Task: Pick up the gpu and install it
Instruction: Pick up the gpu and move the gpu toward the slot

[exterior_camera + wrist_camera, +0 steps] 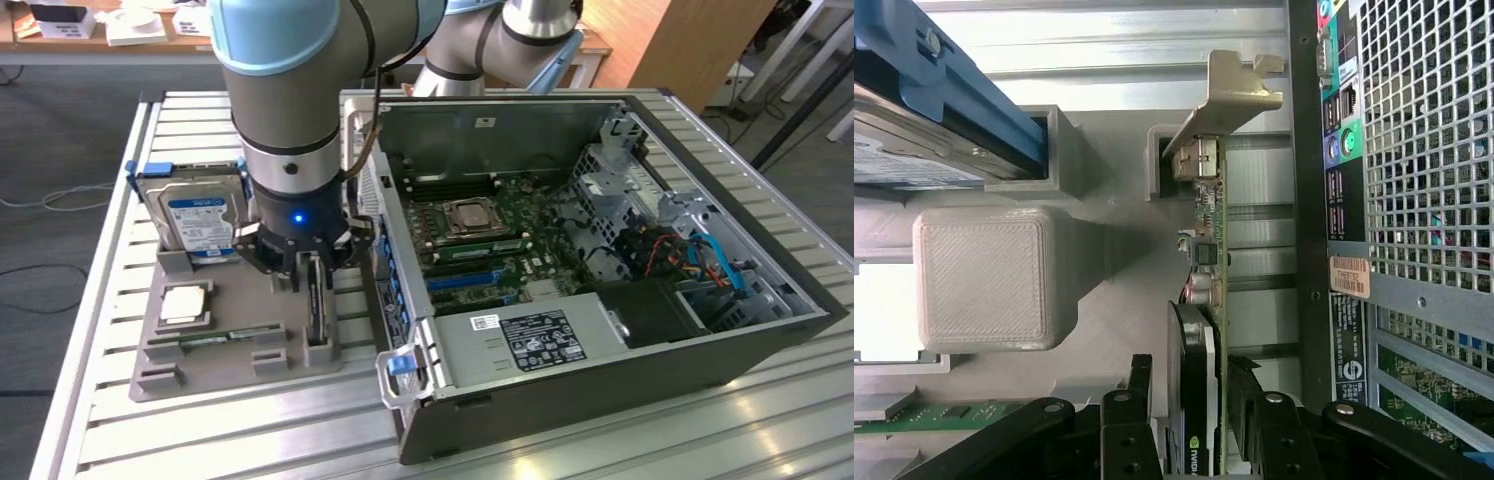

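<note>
Gripper (316, 272) hangs low over the gray holder (214, 378), and I see its jaws spread open astride the gpu (318, 315), not clamped on it. That gpu stands on edge in a holder slot, its bracket (1229, 100) at the end away from the gripper, just beside the case (601, 390).

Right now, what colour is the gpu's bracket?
Pale tan-silver. The gpu and its bracket show best in the wrist view.

gpu (1210, 262) bracket pale matt metal; grey holder (979, 278) rough layered plastic; table (200, 428) brushed alu slats.
</note>
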Controlling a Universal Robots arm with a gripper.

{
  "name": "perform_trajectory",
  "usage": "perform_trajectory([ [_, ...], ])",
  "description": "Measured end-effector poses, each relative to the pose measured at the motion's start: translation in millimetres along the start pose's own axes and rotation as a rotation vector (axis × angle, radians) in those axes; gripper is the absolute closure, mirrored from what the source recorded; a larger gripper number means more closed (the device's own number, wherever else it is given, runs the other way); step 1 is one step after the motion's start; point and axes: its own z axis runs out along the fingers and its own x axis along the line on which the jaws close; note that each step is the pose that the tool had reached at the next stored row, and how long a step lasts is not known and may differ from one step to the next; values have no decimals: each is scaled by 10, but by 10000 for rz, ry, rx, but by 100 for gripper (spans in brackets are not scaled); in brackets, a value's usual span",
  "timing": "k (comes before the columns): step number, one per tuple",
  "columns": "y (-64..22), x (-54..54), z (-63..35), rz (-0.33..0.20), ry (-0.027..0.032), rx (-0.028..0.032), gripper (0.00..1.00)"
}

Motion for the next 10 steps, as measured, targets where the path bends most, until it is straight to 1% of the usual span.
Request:
perform_trajectory([
  [10,5,5,42,2,-2,0,57],
])
